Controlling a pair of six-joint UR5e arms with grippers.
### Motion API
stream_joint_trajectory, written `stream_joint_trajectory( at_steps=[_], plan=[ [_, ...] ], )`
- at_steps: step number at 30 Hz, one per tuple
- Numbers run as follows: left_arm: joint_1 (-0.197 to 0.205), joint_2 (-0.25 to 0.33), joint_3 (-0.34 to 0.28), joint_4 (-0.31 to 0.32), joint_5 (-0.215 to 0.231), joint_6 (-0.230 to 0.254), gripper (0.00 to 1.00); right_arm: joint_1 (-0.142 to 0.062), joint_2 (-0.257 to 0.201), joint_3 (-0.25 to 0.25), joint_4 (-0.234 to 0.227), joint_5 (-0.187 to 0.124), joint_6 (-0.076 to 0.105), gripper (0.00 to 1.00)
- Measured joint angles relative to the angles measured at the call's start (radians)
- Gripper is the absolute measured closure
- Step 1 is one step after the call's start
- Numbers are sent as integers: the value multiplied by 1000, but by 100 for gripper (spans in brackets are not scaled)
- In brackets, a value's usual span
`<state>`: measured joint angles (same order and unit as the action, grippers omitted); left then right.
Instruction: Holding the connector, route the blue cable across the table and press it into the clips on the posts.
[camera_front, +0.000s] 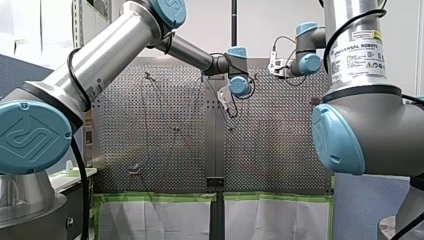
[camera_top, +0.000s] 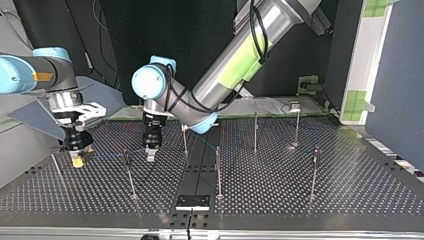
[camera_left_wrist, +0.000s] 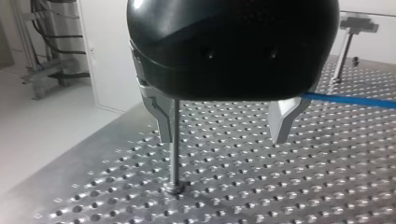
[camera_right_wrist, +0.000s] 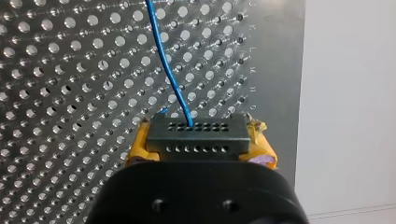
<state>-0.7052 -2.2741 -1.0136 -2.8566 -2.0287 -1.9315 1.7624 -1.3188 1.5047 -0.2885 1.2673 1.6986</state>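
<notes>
While my right end effector (camera_right_wrist: 200, 147) clamps the connector (camera_right_wrist: 196, 133), my left end effector (camera_left_wrist: 223, 126) hangs open beside a post (camera_left_wrist: 174, 154).

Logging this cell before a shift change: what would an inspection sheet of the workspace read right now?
Surface: perforated metal table, thin metal posts standing on it.
Job's things: dark multi-hole connector, thin blue cable running from it over the table.
Clutter: nothing seen.
Tools: my right tool shut on the connector, yellow pads; my left tool open, a post beside one finger.
Cables: black cable along my left arm.
Surroundings: green-taped white panel beside the table.
</notes>
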Motion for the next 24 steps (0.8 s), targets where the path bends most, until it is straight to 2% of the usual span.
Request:
stream_joint_trajectory(
  at_steps=[4, 9, 17, 24],
  plan=[
    [-10, 1, -5, -40, -7, -3, 2, 0, 0, 0, 0, 0, 0, 100],
    [-29, 18, -31, -88, -39, -5, 2, 0, 1, 1, 0, 0, -1, 100],
    [-52, 86, -102, -74, -57, 0, 2, 0, 2, 1, -1, 0, -4, 100],
    [-92, 116, -180, -115, -58, 17, 2, 0, 3, 1, 0, 0, -5, 100]
  ],
)
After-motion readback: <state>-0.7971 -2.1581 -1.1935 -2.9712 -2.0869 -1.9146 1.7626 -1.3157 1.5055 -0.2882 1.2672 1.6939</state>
